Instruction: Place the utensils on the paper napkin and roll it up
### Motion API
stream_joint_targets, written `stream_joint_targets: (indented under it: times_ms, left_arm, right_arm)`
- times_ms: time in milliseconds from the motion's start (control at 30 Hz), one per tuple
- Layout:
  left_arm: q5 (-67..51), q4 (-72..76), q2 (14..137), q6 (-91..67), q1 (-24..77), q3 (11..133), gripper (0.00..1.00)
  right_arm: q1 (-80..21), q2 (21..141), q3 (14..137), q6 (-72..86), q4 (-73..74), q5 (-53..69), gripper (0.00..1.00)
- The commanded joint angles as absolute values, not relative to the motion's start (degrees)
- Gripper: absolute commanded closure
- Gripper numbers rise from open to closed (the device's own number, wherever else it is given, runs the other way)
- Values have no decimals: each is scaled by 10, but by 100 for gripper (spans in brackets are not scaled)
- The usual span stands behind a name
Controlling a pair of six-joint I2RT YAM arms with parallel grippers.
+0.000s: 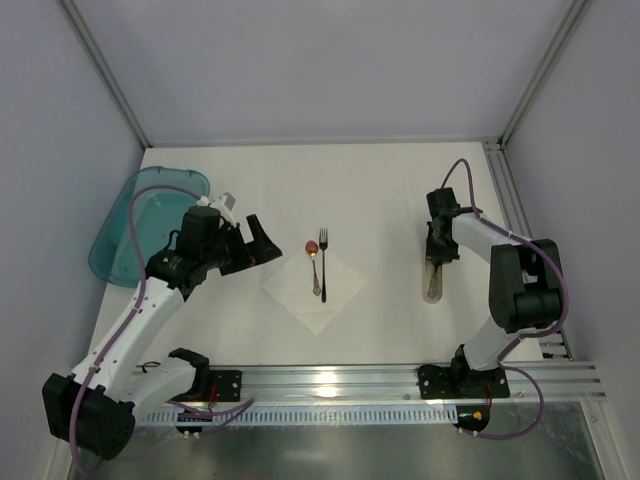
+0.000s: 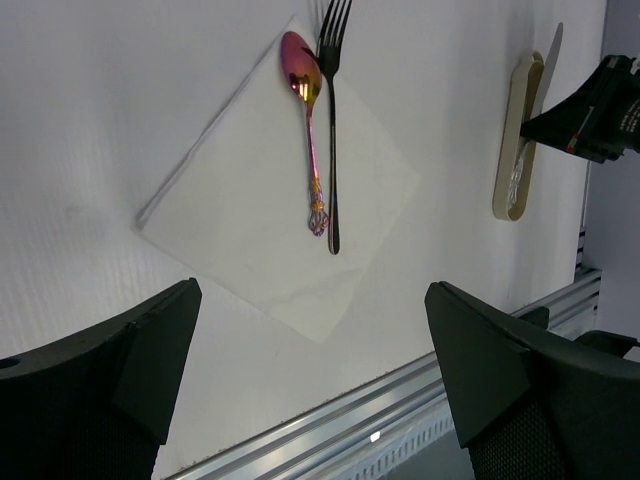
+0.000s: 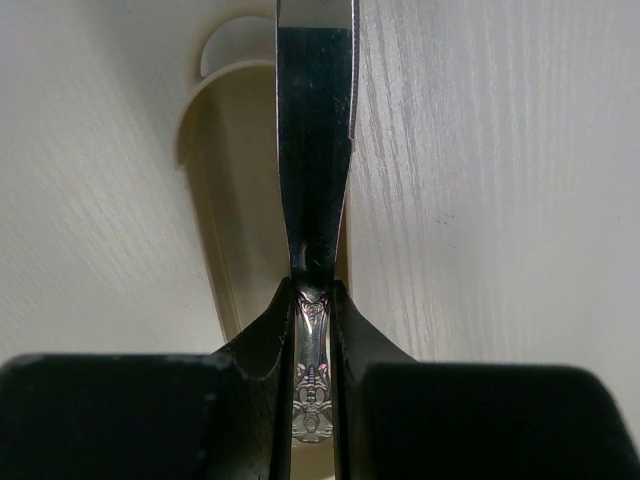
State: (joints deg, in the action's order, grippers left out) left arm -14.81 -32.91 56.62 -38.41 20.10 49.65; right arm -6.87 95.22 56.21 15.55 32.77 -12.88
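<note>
Two pieces, spoon (image 1: 312,247) and fork (image 1: 323,262), are laid on the paper napkin (image 1: 315,295). The knife (image 3: 316,130) is pinched by the right gripper (image 3: 314,295); a leftward carry is judged required. The left gripper (image 2: 310,330) is spread wide.

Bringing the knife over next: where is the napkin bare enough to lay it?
Widest bare patch: napkin right of the fork, out to its right corner. A second patch lies left of the spoon, but the open left gripper hovers beside that corner. The middle is crowded with spoon and fork.
</note>
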Motion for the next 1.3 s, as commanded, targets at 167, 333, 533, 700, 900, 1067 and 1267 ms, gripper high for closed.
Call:
stream_joint_targets:
  times_ms: [167,333,533,700,900,1067,1267]
  left_arm:
    - [-126,-306,579,-374,198,494,1]
    - [-126,-308,584,-370,198,497,0]
    - [-127,-308,582,-369,197,498,0]
    - [-131,-308,581,-370,198,498,0]
    - [-128,-314,580,-367,198,498,0]
    - [-130,-312,579,-371,198,498,0]
    - [-132,-310,579,-373,198,499,0]
  right_arm:
    - [-65,886,606,149,368,-111,96]
    - [-65,878,599,143,364,-84,96]
    - [-65,877,584,135,331,-63,96]
    - [-65,909,570,130,280,-39,96]
    - [-64,947,570,134,276,-72,96]
    - [-63,956,569,138,278,-83,96]
    - [-64,948,566,144,279,-74,88]
